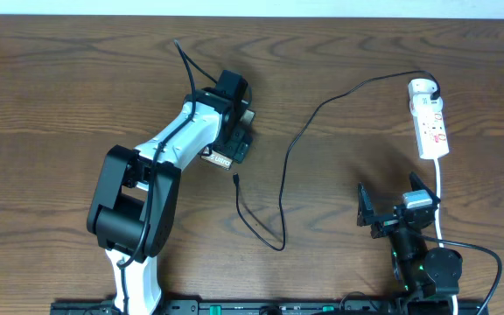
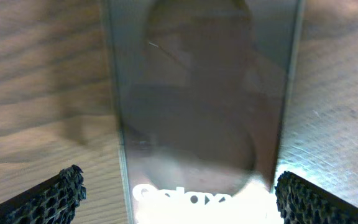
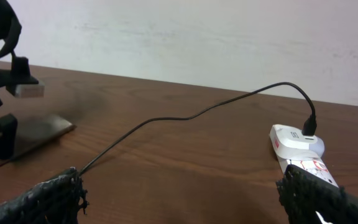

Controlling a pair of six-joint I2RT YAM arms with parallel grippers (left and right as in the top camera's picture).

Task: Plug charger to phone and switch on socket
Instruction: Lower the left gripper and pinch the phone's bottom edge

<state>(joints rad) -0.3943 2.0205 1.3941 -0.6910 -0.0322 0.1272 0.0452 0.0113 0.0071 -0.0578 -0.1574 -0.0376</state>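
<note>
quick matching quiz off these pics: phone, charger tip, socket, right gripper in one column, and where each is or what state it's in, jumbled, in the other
Column A
1. phone
2. charger plug tip
3. socket
4. right gripper

Column B
a. at the right side of the table, with the white adapter on its far end
b. open and holding nothing
c. lying flat between the open fingers of the left gripper
d. lying loose on the wood, plugged into nothing

Pairs: 1-c, 2-d, 3-a, 4-b
</note>
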